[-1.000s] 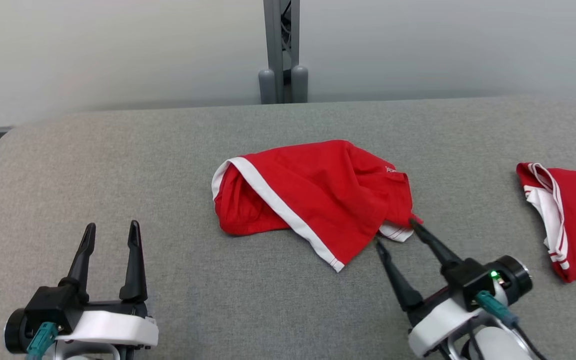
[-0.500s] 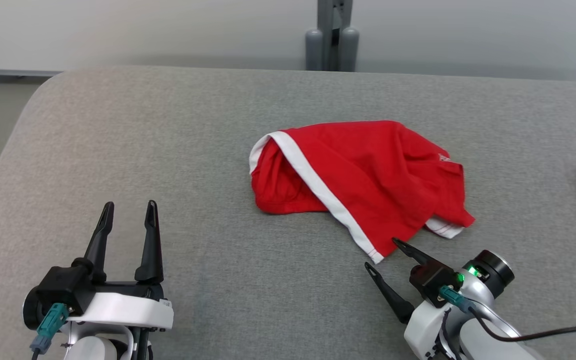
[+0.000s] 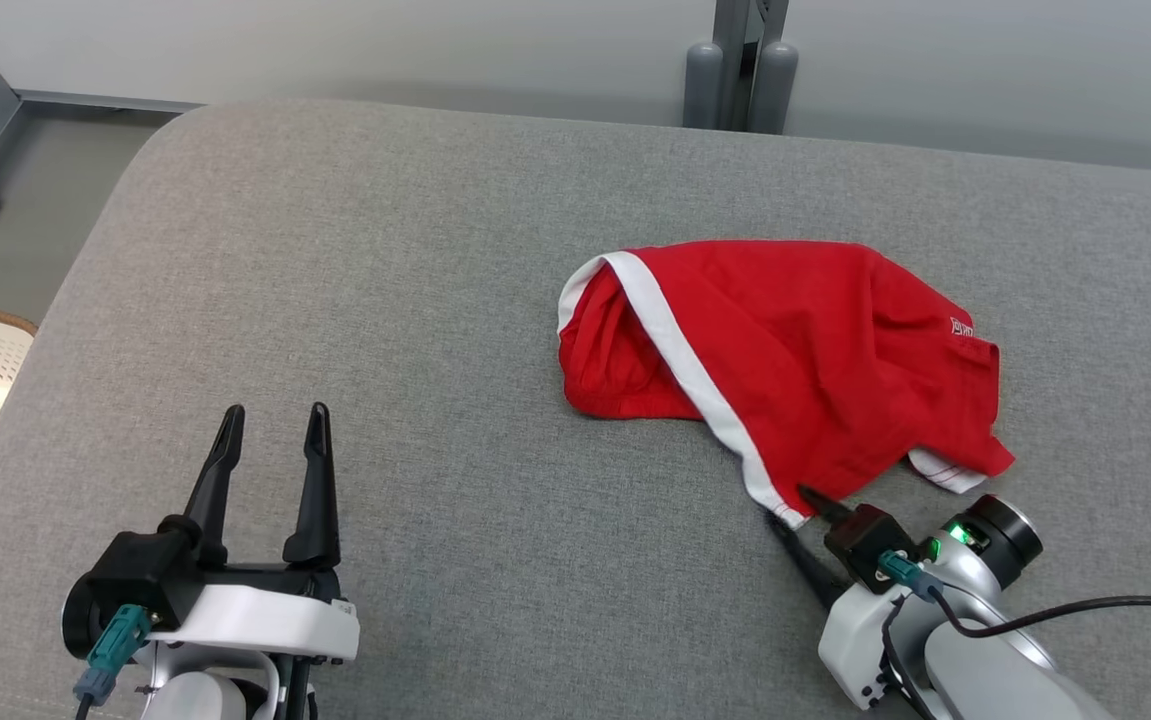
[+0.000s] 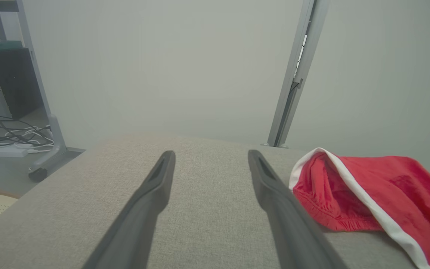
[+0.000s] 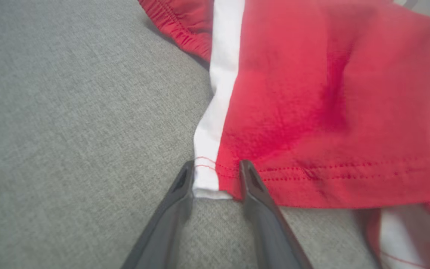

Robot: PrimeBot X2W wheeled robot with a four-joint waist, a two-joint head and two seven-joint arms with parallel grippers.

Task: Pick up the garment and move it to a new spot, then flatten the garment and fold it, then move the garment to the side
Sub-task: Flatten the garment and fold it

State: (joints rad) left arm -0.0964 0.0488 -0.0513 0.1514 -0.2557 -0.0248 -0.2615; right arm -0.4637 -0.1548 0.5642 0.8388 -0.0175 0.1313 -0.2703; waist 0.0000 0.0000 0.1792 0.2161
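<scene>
One crumpled red white-striped cloth garment (image 3: 815, 340) bears unreadable print (image 3: 962, 327). Right gripper (image 5: 215, 169), part-open, straddles its hem (image 5: 207, 186); left gripper (image 3: 275, 412) gapes empty.

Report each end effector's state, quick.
Left end effector: open, holding nothing.
Right end effector: open, straddling a hem corner of the shorts, not clamped.

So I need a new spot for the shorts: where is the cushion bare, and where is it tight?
Bare: the wide stretch left of the shorts, ahead of the left hand out to the cushion edge; also the near strip between the hands. Tight: near right, where the right hand straddles the hem corner.
</scene>
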